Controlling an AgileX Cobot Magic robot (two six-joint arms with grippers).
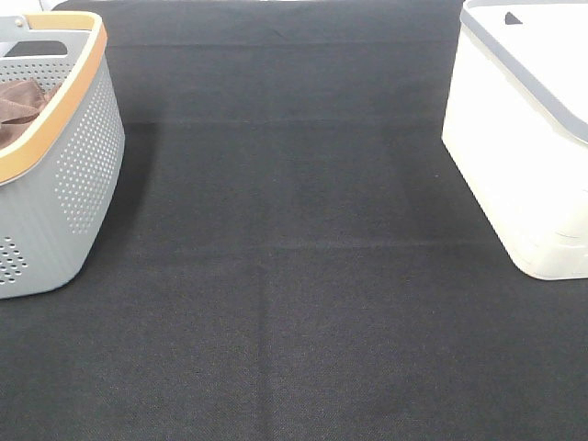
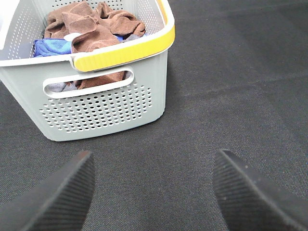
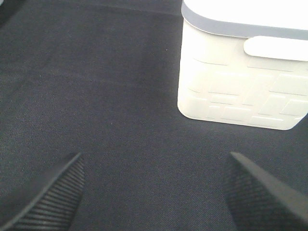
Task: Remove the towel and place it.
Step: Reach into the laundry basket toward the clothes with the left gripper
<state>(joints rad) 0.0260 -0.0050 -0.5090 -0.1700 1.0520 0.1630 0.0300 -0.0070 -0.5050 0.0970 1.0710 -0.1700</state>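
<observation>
A brown towel (image 2: 91,26) lies crumpled in a grey perforated basket (image 2: 103,113) with a yellow rim, on top of a blue cloth (image 2: 50,46). In the exterior high view the basket (image 1: 69,175) stands at the far left, with the brown towel (image 1: 20,103) showing inside. My left gripper (image 2: 153,185) is open and empty over the black cloth, short of the basket. My right gripper (image 3: 154,192) is open and empty, short of a white bin (image 3: 243,82). Neither gripper shows in the exterior high view.
A white bin with a grey rim (image 1: 524,147) stands at the far right. A black cloth (image 1: 294,276) covers the table between basket and bin.
</observation>
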